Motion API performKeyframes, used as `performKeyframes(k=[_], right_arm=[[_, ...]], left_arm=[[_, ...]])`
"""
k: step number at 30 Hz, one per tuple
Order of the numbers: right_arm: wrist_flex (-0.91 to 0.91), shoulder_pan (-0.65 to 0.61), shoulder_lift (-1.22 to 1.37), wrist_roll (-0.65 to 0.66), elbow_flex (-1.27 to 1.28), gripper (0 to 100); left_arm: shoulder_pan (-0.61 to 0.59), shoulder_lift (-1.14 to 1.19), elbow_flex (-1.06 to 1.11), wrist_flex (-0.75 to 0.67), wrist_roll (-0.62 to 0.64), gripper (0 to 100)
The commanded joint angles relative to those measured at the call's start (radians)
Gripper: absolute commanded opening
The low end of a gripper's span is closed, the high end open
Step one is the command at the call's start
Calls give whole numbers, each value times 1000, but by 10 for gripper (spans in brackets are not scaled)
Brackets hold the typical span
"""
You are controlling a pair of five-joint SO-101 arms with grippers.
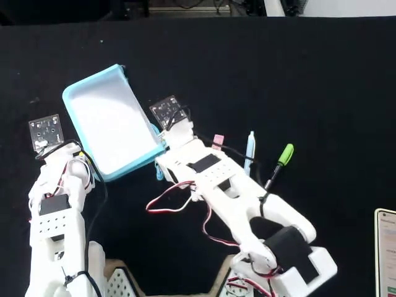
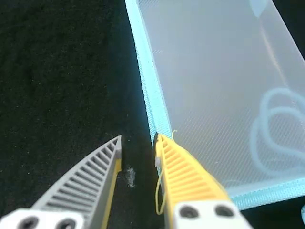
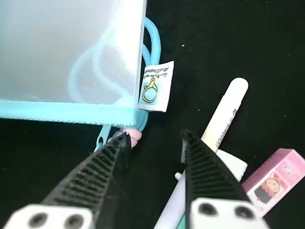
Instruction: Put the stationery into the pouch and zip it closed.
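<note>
Pouch [image 1: 111, 117], translucent white with pale blue trim, lies askew on the black surface [image 1: 309, 80] in the high view, left of the middle. The left arm [image 1: 55, 210] ends at the pouch's near-left edge, and the right arm [image 1: 235, 198] stretches in from the lower right to end at the pouch's near-right corner. Just beside the right arm, on its outer side, lie a pink eraser [image 1: 218, 142], a pale blue pen [image 1: 249, 151] and a green-capped marker [image 1: 281, 162], all apart from the pouch. In the left wrist view the left fingers [image 2: 183, 176], one grey and one yellow, stand moderately apart with bare black surface between them. The yellow one's tip sits right at the pouch's blue side seam and its body overlaps the pouch's corner, while the grey one hangs over the surface just beside the pouch. A looped blue cord [image 2: 276, 129] shows through the pouch's wall. In the right wrist view the right fingers [image 3: 90, 186], both black, are parted to a middling gap and grip nothing. They hover just off the pouch's corner, where a white tag [image 3: 155, 88] hangs from the seam. One tip is next to a small pink piece [image 3: 132, 135] and a blue zip pull [image 3: 100, 140] at that corner; whether it touches them cannot be told. The other tip lies close beside the pen, with the eraser farther out on that side.
</note>
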Motion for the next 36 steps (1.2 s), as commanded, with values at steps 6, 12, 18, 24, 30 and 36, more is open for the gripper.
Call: performKeyframes(k=[6,12,18,24,30,36], right_arm=[[6,5,13,-26,-56,163],[41,3,120,-164,-131,166],[215,-8,232,-172,-298,166],[247,-23,225,-172,-335,163],[160,-66,159,-172,-242,163],[63,-89,159,-172,-188,163]], left_arm=[[-8,2,-73,-12,8,120],[-8,2,-73,-12,8,120],[-8,2,-73,-14,8,120],[-8,2,-73,-15,8,120],[-8,-71,-54,-9,8,120],[-7,-209,16,-9,8,120]])
